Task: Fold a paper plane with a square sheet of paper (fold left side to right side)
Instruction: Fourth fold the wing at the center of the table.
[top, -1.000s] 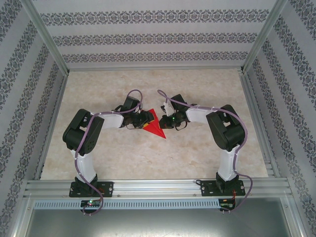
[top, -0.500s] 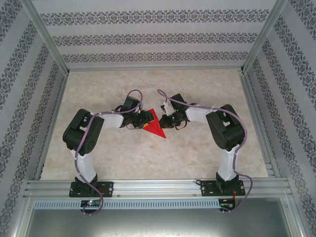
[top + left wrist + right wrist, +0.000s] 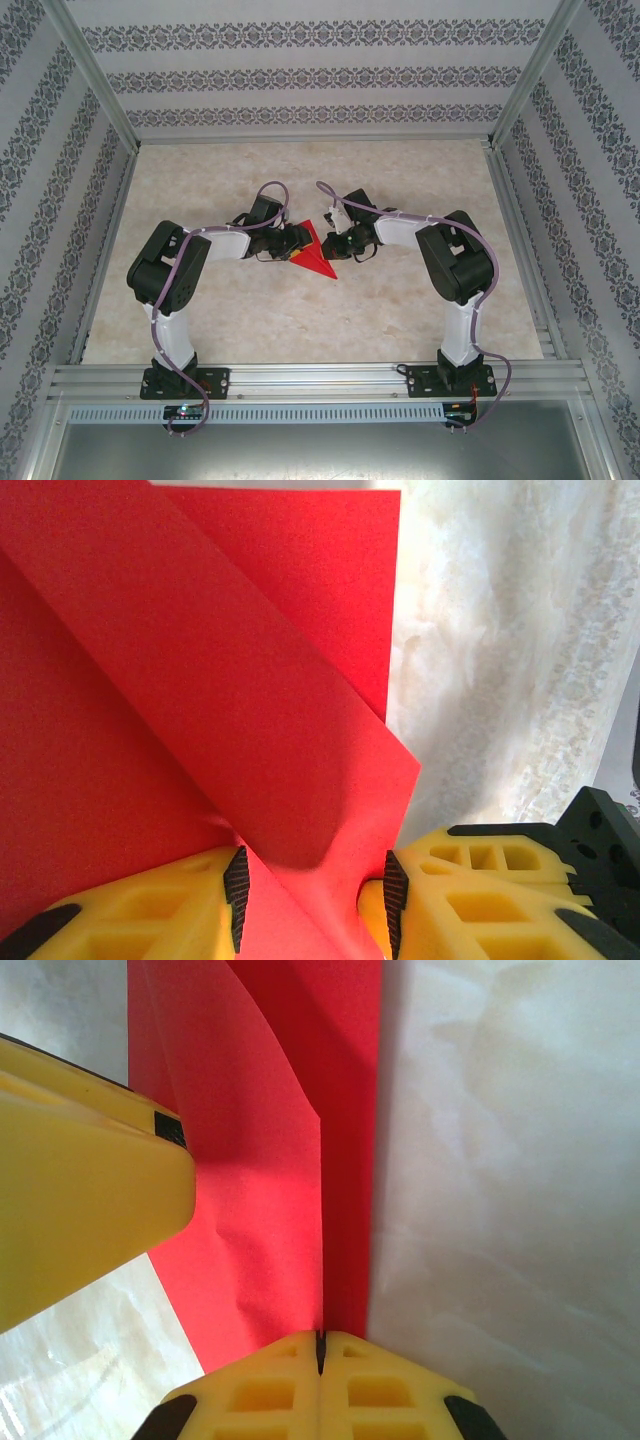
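The sheet of paper [image 3: 314, 256] lies near the middle of the tabletop [image 3: 300, 330], between the 2 claws, already folded down to a pointed red shape whose sharp tip aims toward the near edge. The left claw [image 3: 312, 900] stands part open. Its black pads [image 3: 237, 885] sit on either side of a raised flap [image 3: 250, 720], which bows up between them, so by my reading it steadies the paper against the tabletop rather than pinching it. The right claw [image 3: 321, 1345] is closed tight, and its joined tips touch the paper where a long straight crease runs up to them. Whether a layer is caught between the tips I cannot tell. The paper should handle as very light, thin and limp. It will slide on the smooth tabletop under any sideways push, wrinkle if squeezed across its width, and spring back open unless a fold is pressed flat. The safest hold looks to be a shallow pinch on a free edge or corner of the flap, while the other claw pins the layers beside the crease.
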You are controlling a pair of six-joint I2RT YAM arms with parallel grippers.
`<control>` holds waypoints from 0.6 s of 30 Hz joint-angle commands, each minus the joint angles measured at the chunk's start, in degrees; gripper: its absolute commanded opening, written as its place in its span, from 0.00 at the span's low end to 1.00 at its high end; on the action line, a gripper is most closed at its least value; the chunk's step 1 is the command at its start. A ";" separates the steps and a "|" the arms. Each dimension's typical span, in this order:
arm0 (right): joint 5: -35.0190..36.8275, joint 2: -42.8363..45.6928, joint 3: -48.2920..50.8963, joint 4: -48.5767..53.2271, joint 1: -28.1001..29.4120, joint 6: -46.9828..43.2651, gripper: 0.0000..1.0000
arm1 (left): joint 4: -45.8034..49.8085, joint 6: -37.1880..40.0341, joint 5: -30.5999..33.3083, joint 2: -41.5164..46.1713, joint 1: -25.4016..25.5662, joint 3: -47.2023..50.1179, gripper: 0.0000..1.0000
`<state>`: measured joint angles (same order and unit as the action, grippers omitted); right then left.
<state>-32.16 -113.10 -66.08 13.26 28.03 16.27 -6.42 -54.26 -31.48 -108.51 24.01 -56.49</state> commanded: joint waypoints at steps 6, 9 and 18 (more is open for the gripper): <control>2.26 -1.99 -1.86 2.79 1.05 -1.89 0.04 | 2.70 0.30 0.35 0.66 0.88 0.07 0.44; 2.96 -2.50 -2.12 4.07 1.19 -2.39 0.04 | 2.91 0.47 0.36 1.20 0.86 0.07 0.44; 4.39 -3.71 -2.60 6.92 1.50 -3.09 0.04 | 7.34 2.80 2.53 6.36 0.71 -1.30 0.44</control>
<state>-30.81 -114.19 -68.62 16.60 28.73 14.57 -2.55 -53.78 -30.70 -106.02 24.05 -56.49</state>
